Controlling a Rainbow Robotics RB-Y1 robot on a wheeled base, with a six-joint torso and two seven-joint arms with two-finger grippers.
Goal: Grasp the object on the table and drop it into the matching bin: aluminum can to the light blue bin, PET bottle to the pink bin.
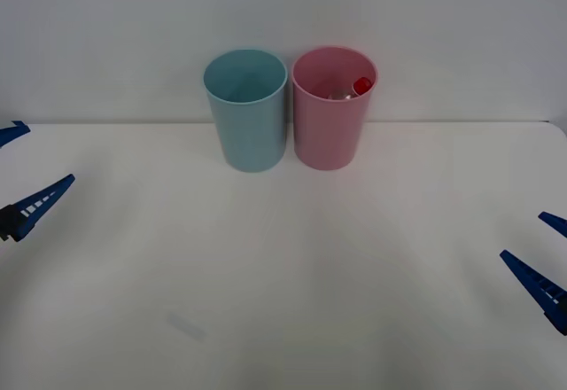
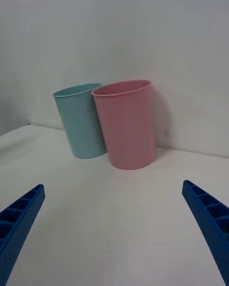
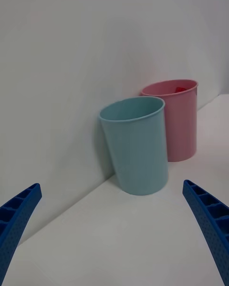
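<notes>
We can see the PET bottle (image 1: 353, 89) inside the pink bin (image 1: 328, 137), near the top middle of the front view. Only its red cap and a bit of clear plastic peek over the rim, on the right side of the bin's mouth. The label is hidden down inside, so we cannot say how it looks from here. In the left wrist view, a small spot of red shows just under the pink rim.

The pink bin stands just beside the light blue bin (image 1: 246, 124), which is on its left in the front view. Both stand upright at the back of the table (image 1: 283, 301), close to the white wall. We think they sit side by side so that a dropped thing can go into one or the other with only a small change of aim.

Our left gripper (image 1: 25, 168) is at the left edge of the front view, and our right gripper (image 1: 542, 257) is at the lower right edge. Both are far from the bins. Each one has its blue fingers spread wide, with nothing between them. We think they are held out to the sides because there is nothing left to pick up.

The bottle belongs in the pink bin, and it is there. So the job looks done to us.
</notes>
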